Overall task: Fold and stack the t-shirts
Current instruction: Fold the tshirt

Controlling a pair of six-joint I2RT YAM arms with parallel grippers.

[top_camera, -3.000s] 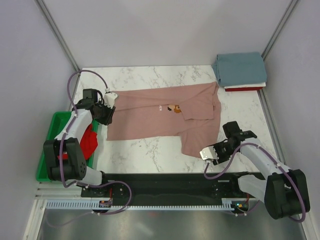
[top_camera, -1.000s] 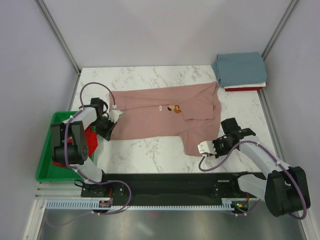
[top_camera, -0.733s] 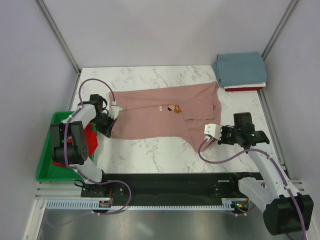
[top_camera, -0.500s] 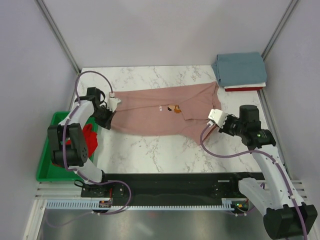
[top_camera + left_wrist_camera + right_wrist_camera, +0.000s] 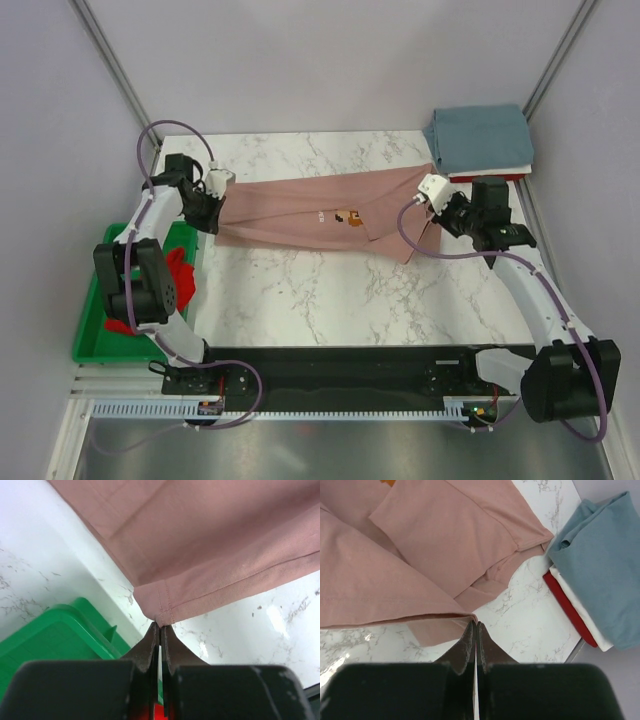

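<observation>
The dusty-pink t-shirt [image 5: 320, 205] lies across the middle of the marble table, its near half lifted and doubled toward the back. My left gripper [image 5: 212, 214] is shut on the shirt's left hem corner [image 5: 161, 611], fingertips pinched at the seam. On the other side, my right gripper [image 5: 436, 212] is shut on the right hem edge [image 5: 445, 616], holding it well above the table. A grey-blue t-shirt [image 5: 480, 137] lies folded on a stack at the back right, over a white layer and a red one [image 5: 567, 611]. A bright red t-shirt [image 5: 178, 272] sits in the tray.
The green plastic tray [image 5: 92, 335] stands off the table's left edge, close under my left gripper [image 5: 160, 626] and its rim [image 5: 55, 635]. Bare marble [image 5: 320, 290] stretches in front of the pink shirt. Enclosure walls and metal posts bound the back and sides.
The right gripper has carried the pink shirt's near hem up and toward the back, folding the lower half over. The right arm swung from the near right to beside the back stack.
</observation>
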